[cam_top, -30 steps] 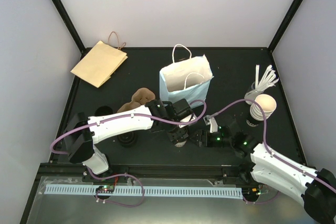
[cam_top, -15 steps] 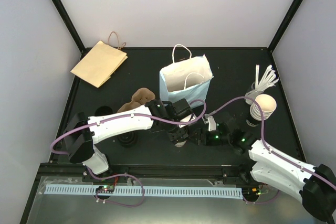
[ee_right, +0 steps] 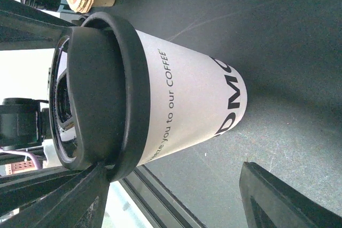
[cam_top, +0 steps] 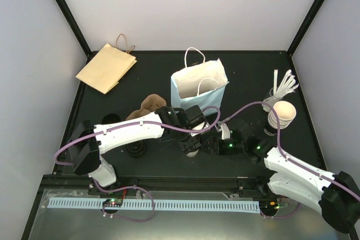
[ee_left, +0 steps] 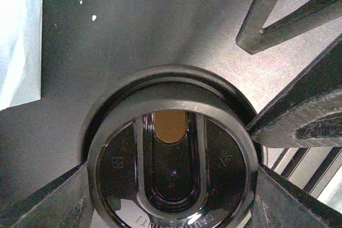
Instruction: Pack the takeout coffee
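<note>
While the black bench (cam_top: 247,77) sat boxed in by pale walls (cam_top: 185,9), with a light blue paper bag (cam_top: 197,91) upright mid-bench and a brown paper bag (cam_top: 106,67) at the far left corner, the takeout coffee (ee_right: 181,105) stood upright in front of the blue bag, toward the near edge. Left fingers (ee_left: 48,201) were clamped on both sides of its black lid (ee_left: 171,164) from above. Right fingers (ee_right: 288,196) were spread wide just beside the cup's wall; couldn't tell if they touched.

One lidded cup (ee_right: 181,105), one cup stack (cam_top: 280,115), one brown bag (cam_top: 107,68), one pale bag (cam_top: 191,91) (two bags altogether)
</note>
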Available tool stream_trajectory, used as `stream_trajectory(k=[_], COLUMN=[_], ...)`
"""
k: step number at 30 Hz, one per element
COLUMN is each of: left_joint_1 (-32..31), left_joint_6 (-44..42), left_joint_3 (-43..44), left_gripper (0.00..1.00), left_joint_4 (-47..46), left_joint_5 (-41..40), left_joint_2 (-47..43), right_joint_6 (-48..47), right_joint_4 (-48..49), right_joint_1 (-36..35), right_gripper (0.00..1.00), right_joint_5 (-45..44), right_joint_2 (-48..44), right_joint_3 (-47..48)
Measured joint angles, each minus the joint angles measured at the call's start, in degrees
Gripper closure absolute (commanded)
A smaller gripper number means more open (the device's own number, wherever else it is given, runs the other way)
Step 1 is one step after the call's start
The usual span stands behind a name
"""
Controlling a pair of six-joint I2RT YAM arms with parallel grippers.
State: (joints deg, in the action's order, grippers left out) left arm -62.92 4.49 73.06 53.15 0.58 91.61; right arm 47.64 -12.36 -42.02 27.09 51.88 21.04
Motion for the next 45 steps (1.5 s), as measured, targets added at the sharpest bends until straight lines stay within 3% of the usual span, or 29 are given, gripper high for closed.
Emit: stream_trajectory(k=[40, 45], left_joint_1=[0.17, 0.17], left_joint_6=[-0.02, 0.07], left_joint_3=[-0.79, -0.90], left_gripper=[0.39, 0.39], left_joint_4=[-0.76, -0.92], left_joint_5=[0.26, 0.24], left_joint_2=[-0.39, -0.55], right_joint_6=[-3.72, -4.26], right_joint_4=[-4.70, -9.51], right_joint_1=[-2.69, -3.08], right_gripper=[0.32, 0.30], right_joint_5=[-1.99, -7.15], right_joint_2=[3.13, 0.17], right_joint_3=[4.13, 5.73])
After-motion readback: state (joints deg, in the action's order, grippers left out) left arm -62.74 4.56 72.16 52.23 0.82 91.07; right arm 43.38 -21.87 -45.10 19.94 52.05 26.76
